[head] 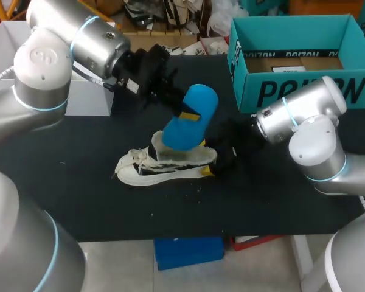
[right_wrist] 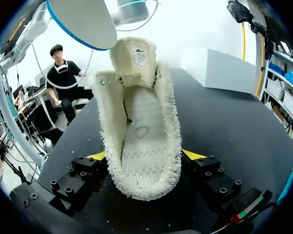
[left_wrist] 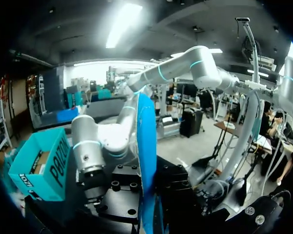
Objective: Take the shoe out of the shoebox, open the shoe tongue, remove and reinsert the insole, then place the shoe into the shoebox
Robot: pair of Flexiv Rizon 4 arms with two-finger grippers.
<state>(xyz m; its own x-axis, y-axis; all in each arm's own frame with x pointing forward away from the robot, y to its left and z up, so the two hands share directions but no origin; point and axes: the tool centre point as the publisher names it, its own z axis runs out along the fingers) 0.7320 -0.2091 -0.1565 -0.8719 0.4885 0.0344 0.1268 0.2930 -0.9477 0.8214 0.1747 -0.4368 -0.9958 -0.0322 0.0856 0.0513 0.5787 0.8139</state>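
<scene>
Left jaws clamp insole (head: pixel 191 118) — raised over shoe (head: pixel 164 166) | right jaws pinch heel (right_wrist: pixel 145 187)

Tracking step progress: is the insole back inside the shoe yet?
No, the blue insole is held up in the left gripper above the white shoe, whose inside lies bare in the right wrist view.

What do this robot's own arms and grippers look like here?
The left arm and right arm are rounded silver-grey tubes with thin light-blue rings at the joints; a white cable trails by the left one. The left gripper and right gripper are black, bolted blocks with yellow fingertips.
</scene>
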